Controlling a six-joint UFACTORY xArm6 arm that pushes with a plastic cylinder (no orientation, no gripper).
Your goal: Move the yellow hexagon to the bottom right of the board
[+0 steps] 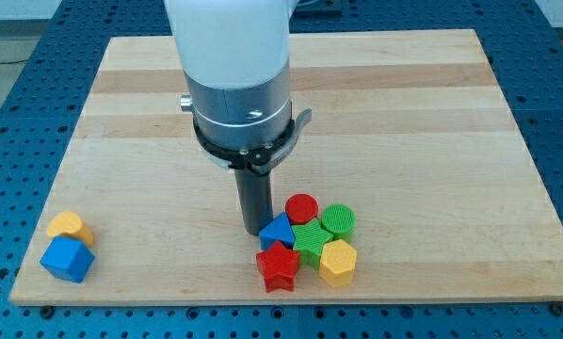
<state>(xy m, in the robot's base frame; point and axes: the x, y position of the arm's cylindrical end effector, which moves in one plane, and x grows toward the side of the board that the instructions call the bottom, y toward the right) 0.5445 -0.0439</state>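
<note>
- A pale wooden board (404, 122) lies on a blue perforated desk (8, 85), whose grid of holes shows along every edge of the view.
- The arm's white and silver body (234, 85) comes down from the view's top, left of centre, and ends in a straight dark rod.
- There is no end effector with jaws here: the arm carries only the rod and holds nothing.
- My tip (253, 231) rests near the board's lower middle, just beside the blue triangular block (276, 232), on that block's left; whether the two touch cannot be told.
- The yellow hexagon (338, 261) sits at the lower right corner of a tight cluster, low on the board and slightly right of centre, near the bottom edge but well apart from the bottom right corner.
- It touches the green star-shaped block (311, 241) at its upper left.
- The red star (279, 266) lies to the hexagon's left, the lowest piece on that side of the cluster.
- The red cylinder (302, 208) and the green cylinder (338, 220) form the cluster's top row, side by side.
- Well apart, near the board's bottom left corner, a yellow block (69, 227) of rounded shape sits just above a blue block (67, 259), the two touching.
</note>
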